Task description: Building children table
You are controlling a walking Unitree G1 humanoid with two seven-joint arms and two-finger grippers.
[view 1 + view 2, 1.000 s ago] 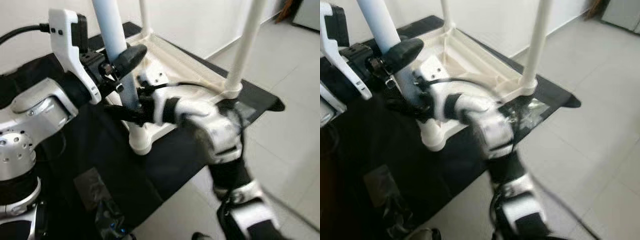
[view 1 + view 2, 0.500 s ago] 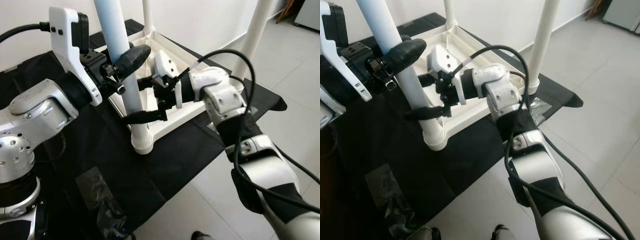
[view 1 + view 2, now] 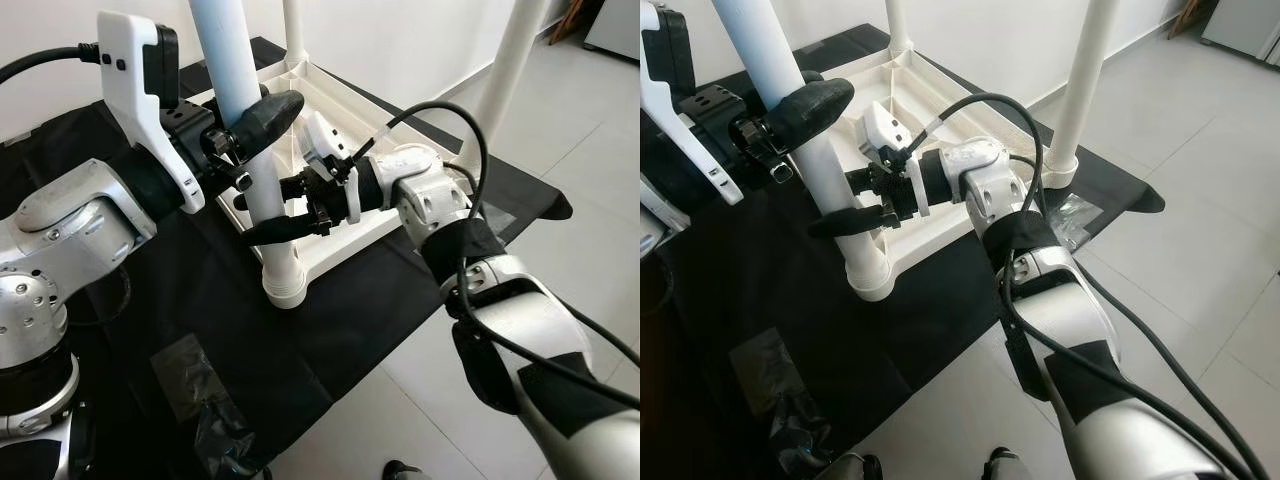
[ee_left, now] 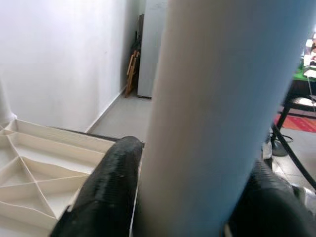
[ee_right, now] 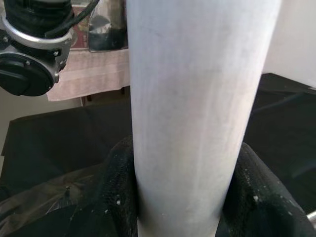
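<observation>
White table leg (image 3: 243, 120) stands upright in a corner socket of the upturned tabletop (image 3: 345, 120) on black cloth (image 3: 190, 290). Left hand (image 3: 245, 130) clamped on it — right hand (image 3: 275, 215) clamped just below.

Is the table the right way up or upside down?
Upside down. The white tabletop lies flat on the black cloth, its ribbed underside showing, and its legs point up, like the leg both grippers hold.
</observation>
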